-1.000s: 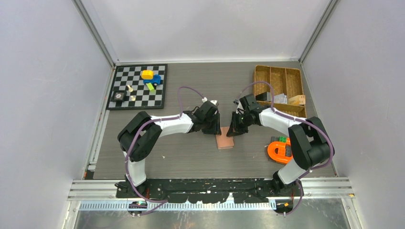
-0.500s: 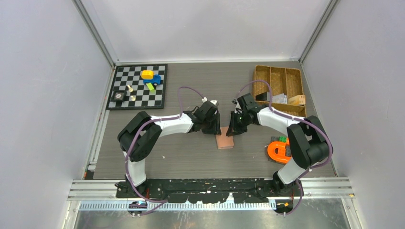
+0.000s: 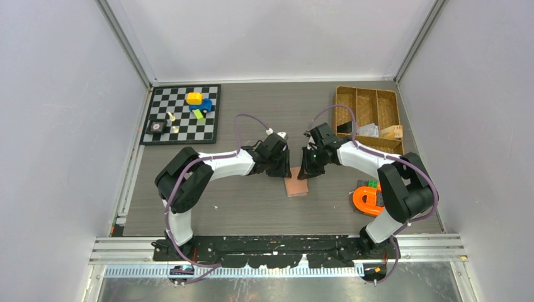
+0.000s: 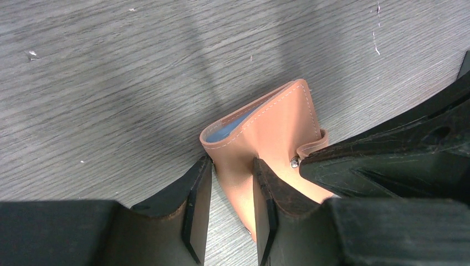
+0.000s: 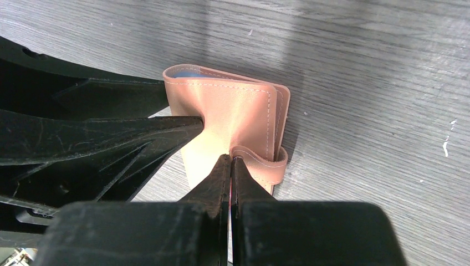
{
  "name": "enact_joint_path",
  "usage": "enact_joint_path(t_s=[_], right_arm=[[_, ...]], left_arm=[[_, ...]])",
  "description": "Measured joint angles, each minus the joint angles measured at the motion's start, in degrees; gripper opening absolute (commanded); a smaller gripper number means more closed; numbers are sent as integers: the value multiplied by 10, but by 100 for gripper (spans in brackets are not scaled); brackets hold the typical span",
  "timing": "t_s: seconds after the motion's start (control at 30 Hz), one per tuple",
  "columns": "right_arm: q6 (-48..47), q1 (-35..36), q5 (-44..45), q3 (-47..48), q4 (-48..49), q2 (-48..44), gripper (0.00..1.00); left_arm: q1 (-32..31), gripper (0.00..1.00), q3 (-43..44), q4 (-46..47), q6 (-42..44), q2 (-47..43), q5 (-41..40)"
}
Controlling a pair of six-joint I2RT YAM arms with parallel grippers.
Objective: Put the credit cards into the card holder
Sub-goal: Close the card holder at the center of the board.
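- While both arms crowd in on it, the card holder lies folded flat at the middle of the table, a sliver of blue showing at its open far end; whether that is lining or a card cannot be told.
- Its strap wraps round the right edge, with the small metal snap peeping out at the strap's tip.
- The right gripper has its fingers pressed tight together, holding nothing, tips set against the end of the strap.
- The left gripper stands part-closed astride the holder's left edge, one finger denting the cover and the other against the edge beside it; it appears to pinch the holder and keep it in place.
- Step in hand, by the look of it: unfastening and opening the holder, before any card goes in.
- Next move likely calls for prising the strap off the snap and folding the cover back while the left grip keeps the holder from sliding.
- Count: one card holder, two grippers, one wicker tray at the far right corner, one chessboard at the far left, one orange toy near the right edge.
- The credit cards cannot be counted; dark and pale pieces in the tray are too small to identify.
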Motion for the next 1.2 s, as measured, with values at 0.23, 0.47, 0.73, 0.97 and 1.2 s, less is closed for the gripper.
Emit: enact_joint_path(t_s=[0.23,0.47,0.73,0.97,1.2], right_arm=[[2,7,14,0,0,0,1],[8,19,36,8,-9,4,1],[19,34,65,10,-13,9,1],[28,38,74,23,-29,19,1],[36,47,88,30,-38,23,0]], left_arm=[[0,28,0,0,0,0,0],[0,27,0,-1,-1,0,0],[0,27,0,-2,-2,0,0],[0,27,0,-2,-2,0,0],[0,27,0,-2,-2,0,0]])
